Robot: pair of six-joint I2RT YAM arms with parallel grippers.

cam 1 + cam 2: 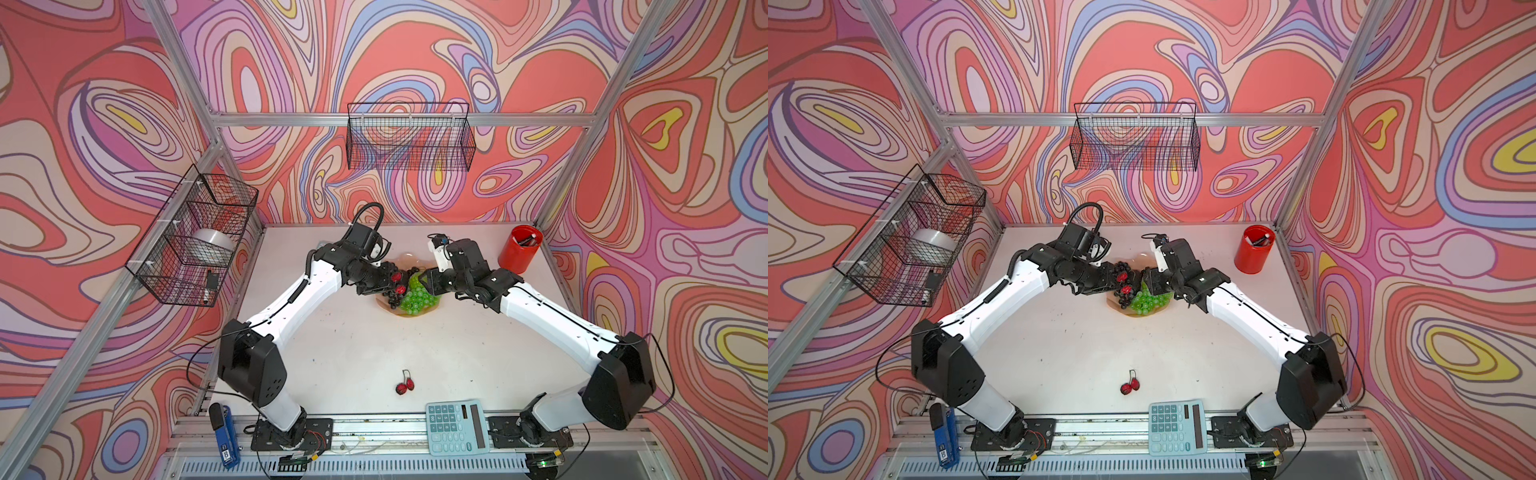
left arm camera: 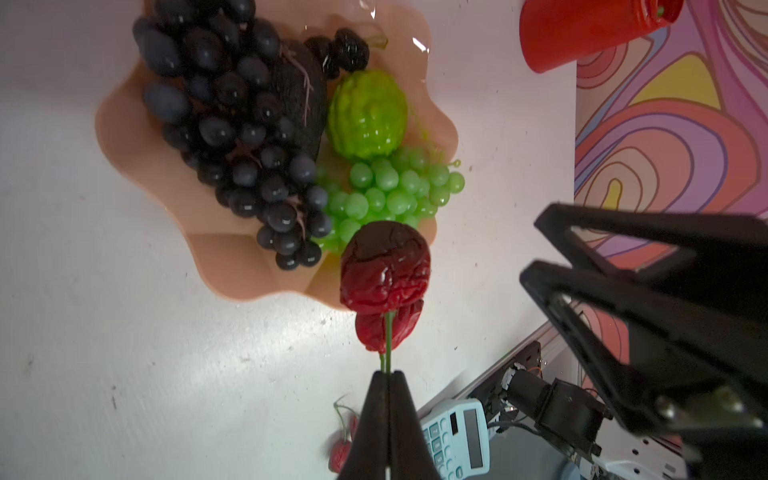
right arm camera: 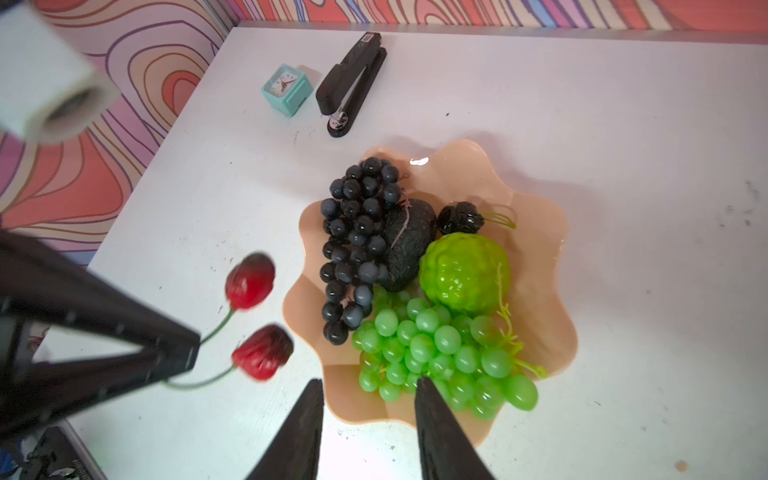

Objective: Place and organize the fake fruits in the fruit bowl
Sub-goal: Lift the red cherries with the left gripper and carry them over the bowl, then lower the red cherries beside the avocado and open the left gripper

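A cherry pair (image 2: 384, 266) is pinched by its stems in the left end effector (image 2: 388, 374), at the rim of the fruit bowl (image 2: 249, 282). The right end effector (image 3: 368, 380) is held spread and empty near the green grape bunch (image 3: 436, 349).

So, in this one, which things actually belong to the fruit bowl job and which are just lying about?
Job: fruit bowl, purple grape bunch, green grape bunch, avocado, bumpy green ball, black berries, held cherry pair in the left gripper, loose cherry pair on the table.

Lying about: red cup, calculator, black stapler, teal clock, blue stapler, wire baskets.
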